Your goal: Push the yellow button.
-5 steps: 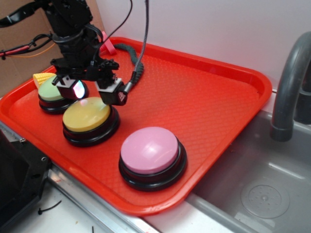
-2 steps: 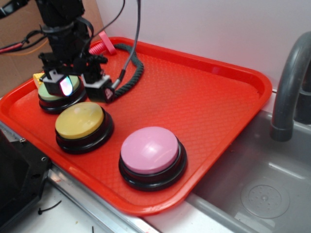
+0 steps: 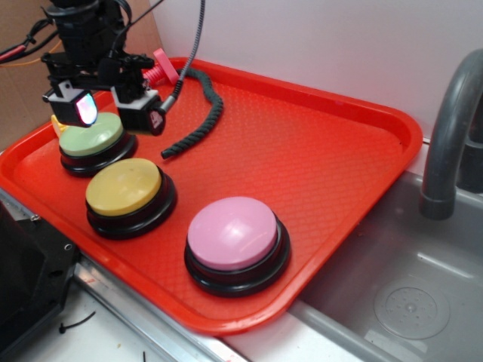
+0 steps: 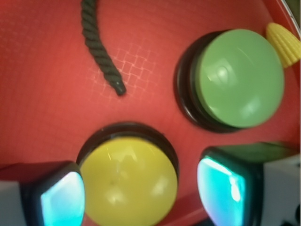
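Note:
The yellow button (image 3: 124, 187) sits on its black base at the front left of the red tray (image 3: 317, 143). My gripper (image 3: 115, 115) hangs open above the tray, behind the yellow button and over the near edge of the green button (image 3: 90, 138), touching neither. In the wrist view the yellow button (image 4: 129, 181) lies below and between my two glowing fingertips (image 4: 61, 200), with the gripper (image 4: 141, 195) holding nothing.
A pink button (image 3: 232, 232) stands at the tray's front. A dark twisted rope (image 3: 200, 121) trails across the back left. A yellow corn toy (image 4: 282, 42) lies beside the green button (image 4: 240, 77). A grey faucet (image 3: 449, 128) and sink (image 3: 407, 294) are on the right.
My gripper has risen and moved back-left, off the yellow button toward the green one. The yellow button slid slightly left early on and then stayed still.

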Robot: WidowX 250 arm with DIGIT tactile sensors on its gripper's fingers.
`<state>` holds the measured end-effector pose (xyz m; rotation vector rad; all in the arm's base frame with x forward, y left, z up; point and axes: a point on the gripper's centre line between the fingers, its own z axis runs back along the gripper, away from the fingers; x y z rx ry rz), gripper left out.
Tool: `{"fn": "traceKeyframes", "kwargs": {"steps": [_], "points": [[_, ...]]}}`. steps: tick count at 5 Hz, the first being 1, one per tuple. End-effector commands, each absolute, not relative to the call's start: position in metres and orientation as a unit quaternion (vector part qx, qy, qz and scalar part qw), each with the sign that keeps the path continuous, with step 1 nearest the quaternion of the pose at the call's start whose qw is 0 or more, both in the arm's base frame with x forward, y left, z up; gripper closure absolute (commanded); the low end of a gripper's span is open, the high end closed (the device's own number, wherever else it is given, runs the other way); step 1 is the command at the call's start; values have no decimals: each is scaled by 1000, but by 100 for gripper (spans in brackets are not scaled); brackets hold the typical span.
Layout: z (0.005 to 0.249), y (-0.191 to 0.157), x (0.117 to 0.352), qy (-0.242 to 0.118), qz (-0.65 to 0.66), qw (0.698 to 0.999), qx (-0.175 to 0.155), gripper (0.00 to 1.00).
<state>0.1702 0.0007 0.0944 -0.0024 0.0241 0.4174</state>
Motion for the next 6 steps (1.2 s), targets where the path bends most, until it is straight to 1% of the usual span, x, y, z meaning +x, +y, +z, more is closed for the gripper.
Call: {"fn": "traceKeyframes", "kwargs": {"steps": [1,2,3,6], "points": [[126,0,175,-23,214,976,-23,0],[132,-1,175,-27,208,977,-24,0],[139,1,174,-24,212,977,-18,0],[153,0,173,-24,203,979,-19,0]]}}
